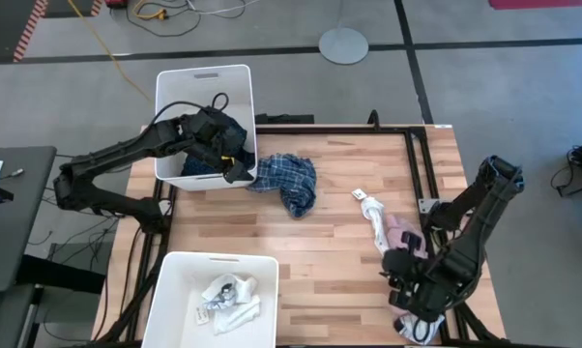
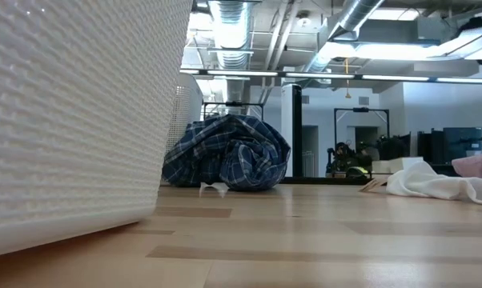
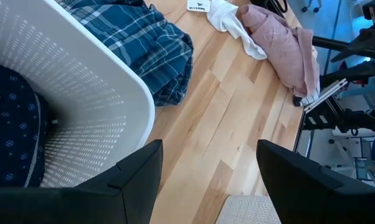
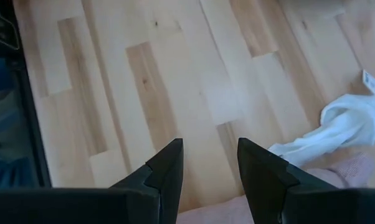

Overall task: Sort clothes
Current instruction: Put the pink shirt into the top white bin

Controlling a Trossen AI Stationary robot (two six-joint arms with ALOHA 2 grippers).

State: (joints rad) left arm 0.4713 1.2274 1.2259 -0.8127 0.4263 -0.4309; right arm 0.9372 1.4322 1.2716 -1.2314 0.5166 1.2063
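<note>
Left hand (image 1: 235,162) hangs over the near edge of the white perforated plastic bin (image 1: 203,81) at the far left of the wooden tabletop (image 1: 339,203), fingers apart and empty; the crumpled blue plaid shirt (image 1: 289,180) lies just beside that bin, and the right hand (image 1: 404,274) sits low at the tabletop's right edge, next to the pink shirt (image 1: 399,234) and a white garment (image 1: 370,206). A second white bin (image 1: 175,280) at the near left holds white garments (image 1: 228,295). From the low view, the plaid shirt (image 2: 229,154) is heaped beside the bin wall. Through the left wrist view, a navy dotted piece (image 3: 10,124) lies inside the bin, open fingers (image 3: 134,174) empty. Right wrist view: fingers (image 4: 169,165) parted, holding nothing, above bare wood near the white garment (image 4: 346,124).
</note>
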